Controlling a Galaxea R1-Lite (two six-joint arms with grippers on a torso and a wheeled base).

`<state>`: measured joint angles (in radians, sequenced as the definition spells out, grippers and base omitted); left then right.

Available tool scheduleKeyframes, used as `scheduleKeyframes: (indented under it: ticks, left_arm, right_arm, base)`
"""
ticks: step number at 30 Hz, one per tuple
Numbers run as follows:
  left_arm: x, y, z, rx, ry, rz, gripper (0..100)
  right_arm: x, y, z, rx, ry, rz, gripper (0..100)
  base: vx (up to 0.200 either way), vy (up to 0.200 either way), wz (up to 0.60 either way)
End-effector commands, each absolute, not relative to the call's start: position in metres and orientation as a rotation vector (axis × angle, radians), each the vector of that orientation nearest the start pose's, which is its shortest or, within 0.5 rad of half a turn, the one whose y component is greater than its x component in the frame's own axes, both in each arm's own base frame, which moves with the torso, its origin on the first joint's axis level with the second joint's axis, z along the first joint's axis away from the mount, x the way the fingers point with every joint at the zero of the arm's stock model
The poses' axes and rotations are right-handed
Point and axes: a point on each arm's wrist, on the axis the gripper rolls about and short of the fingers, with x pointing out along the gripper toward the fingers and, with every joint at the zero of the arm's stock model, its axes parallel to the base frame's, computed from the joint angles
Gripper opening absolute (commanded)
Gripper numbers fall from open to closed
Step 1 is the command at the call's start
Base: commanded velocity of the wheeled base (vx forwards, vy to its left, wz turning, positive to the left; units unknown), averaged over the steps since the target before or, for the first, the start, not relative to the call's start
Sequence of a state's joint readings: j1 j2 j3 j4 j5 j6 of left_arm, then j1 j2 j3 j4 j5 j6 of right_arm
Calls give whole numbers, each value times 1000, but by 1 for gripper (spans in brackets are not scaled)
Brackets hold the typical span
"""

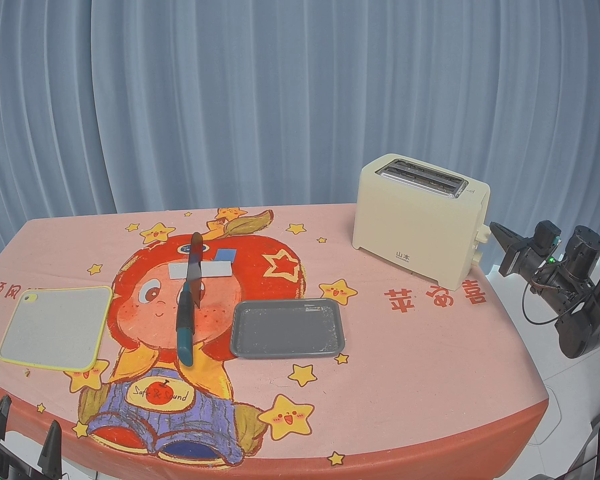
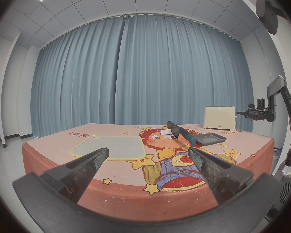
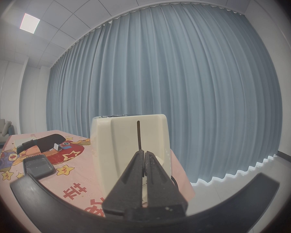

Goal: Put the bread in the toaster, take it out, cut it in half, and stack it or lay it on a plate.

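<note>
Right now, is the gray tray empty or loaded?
Empty. The gray tray has a bare bottom in the head view, with no bread or anything else lying on it.

There is one cream toaster, and it has two slots in its top. There is one grey plate, a flat rectangular tray. There is one pale cutting board with a yellow-green rim, and one knife with a teal handle. One white block and one small blue piece make up the small items. One printed tablecloth lies under them all. The grippers number two: one left gripper and one right gripper.
</note>
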<state>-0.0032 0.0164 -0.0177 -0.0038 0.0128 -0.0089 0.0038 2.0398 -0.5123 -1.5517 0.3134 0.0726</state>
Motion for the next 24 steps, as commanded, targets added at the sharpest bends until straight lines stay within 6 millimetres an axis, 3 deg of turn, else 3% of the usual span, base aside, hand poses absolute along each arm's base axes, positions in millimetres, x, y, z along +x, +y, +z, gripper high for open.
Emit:
scheduleKeyframes:
  ticks: [1, 9, 16, 24]
  left_arm:
    - [-22, 0, 76, -9, 12, 11, 100]
    - [-22, 0, 76, -9, 12, 11, 100]
    - [-22, 0, 76, -9, 12, 11, 100]
    - [-22, 0, 76, -9, 12, 11, 100]
  right_arm:
    - [318, 6, 105, 67, -38, 313, 0]
    - [316, 6, 110, 63, -51, 307, 0]
    - [307, -2, 129, 62, -101, 285, 0]
    - [303, -1, 131, 61, -102, 286, 0]
  base:
    - [0, 0, 0]
    - [0, 0, 0]
    - [0, 0, 0]
    - [0, 0, 0]
